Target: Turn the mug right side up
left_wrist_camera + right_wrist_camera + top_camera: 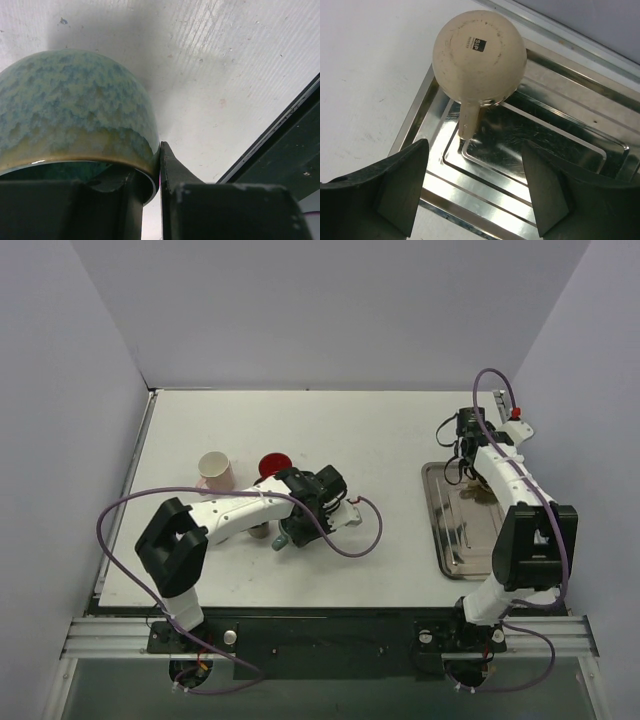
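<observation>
A blue-green glazed mug (75, 110) fills the left wrist view, its opening towards the camera. My left gripper (150, 167) is shut on its rim wall, one finger inside and one outside. In the top view this mug (261, 530) is mostly hidden under the left arm, at the left gripper (285, 533). A cream mug (479, 55) stands upside down on the metal tray (560, 145), handle towards the camera. My right gripper (475, 144) is open and empty just above the tray, short of that handle; the top view shows it over the tray (472, 478).
A pale pink cup (216, 471) and a red cup (274, 464) stand behind the left arm. The metal tray (455, 540) lies at the right. A purple cable (365, 530) loops over the table beside the left gripper. The table's black edge (280, 150) shows close by.
</observation>
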Motion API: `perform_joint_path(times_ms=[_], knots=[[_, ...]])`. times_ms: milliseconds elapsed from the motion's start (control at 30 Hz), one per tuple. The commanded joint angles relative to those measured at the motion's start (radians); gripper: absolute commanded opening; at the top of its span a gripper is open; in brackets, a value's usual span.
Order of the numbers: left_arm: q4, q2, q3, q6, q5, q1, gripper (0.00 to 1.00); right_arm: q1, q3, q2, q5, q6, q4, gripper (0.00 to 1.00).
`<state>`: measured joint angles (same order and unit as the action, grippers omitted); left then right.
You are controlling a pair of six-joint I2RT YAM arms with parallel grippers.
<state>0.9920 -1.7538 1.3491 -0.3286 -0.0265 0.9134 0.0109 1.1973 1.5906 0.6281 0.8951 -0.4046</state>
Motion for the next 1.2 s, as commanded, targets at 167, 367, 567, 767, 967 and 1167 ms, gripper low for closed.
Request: perform_joint_path(times_ms=[167,367,567,767,967,1167], knots=[[-0.033,-0.042,0.019,-0.127,-0.05,-0.007,0.15,-0.008,0.099,0.13,0.006,0.085,-0.037,0.66],[-0.02,-0.029,0.03,-0.145,-0.085,-0.018,0.42,-0.051,0.065,0.213,-0.088,0.097,0.032,0.57],[0.054,0.066,0.08,-0.155,-0.144,-0.027,0.66,-0.069,0.053,0.259,-0.068,0.11,0.049,0.55],[0.079,0.189,0.094,-0.158,-0.199,-0.03,0.68,-0.091,0.065,0.315,-0.111,0.093,0.078,0.47],[0.105,0.257,0.113,-0.127,-0.239,-0.03,0.68,-0.107,0.07,0.318,-0.105,0.143,0.036,0.31],[0.125,0.303,0.13,-0.136,-0.285,-0.03,0.68,-0.118,0.062,0.295,-0.09,0.14,0.038,0.29]])
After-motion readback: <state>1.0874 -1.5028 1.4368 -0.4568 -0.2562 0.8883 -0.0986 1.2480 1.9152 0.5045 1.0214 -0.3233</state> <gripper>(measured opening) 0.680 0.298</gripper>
